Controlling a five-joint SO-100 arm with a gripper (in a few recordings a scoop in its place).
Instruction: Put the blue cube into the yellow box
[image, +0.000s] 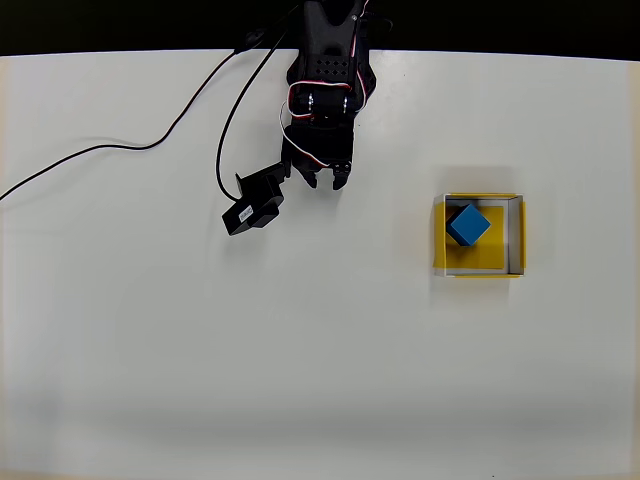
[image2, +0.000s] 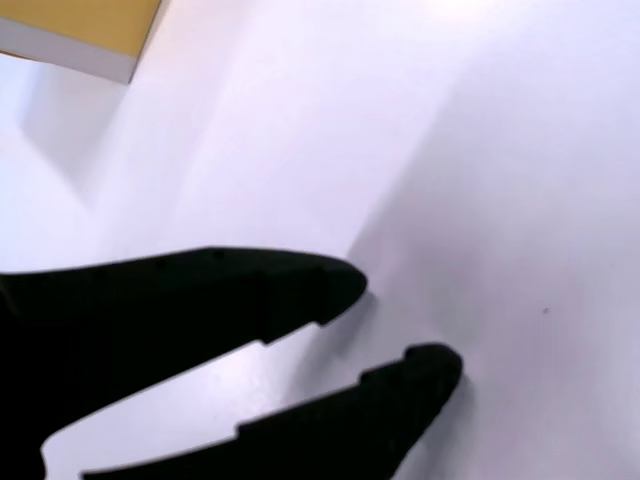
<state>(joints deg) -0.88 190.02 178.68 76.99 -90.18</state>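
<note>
The blue cube (image: 468, 225) rests inside the yellow box (image: 505, 260), toward its upper left corner, on the right half of the white table in the overhead view. My black gripper (image: 326, 180) hangs well to the left of the box, near the table's far edge, fingers pointing down the picture with a small gap and nothing between them. In the wrist view the two black fingers (image2: 400, 330) stand slightly apart over bare white table, and a corner of the yellow box (image2: 80, 25) shows at the top left.
A black camera module (image: 253, 203) hangs off the arm just left of the gripper. Black cables (image: 150, 145) trail across the upper left of the table. The table's far edge (image: 500, 55) meets a black background.
</note>
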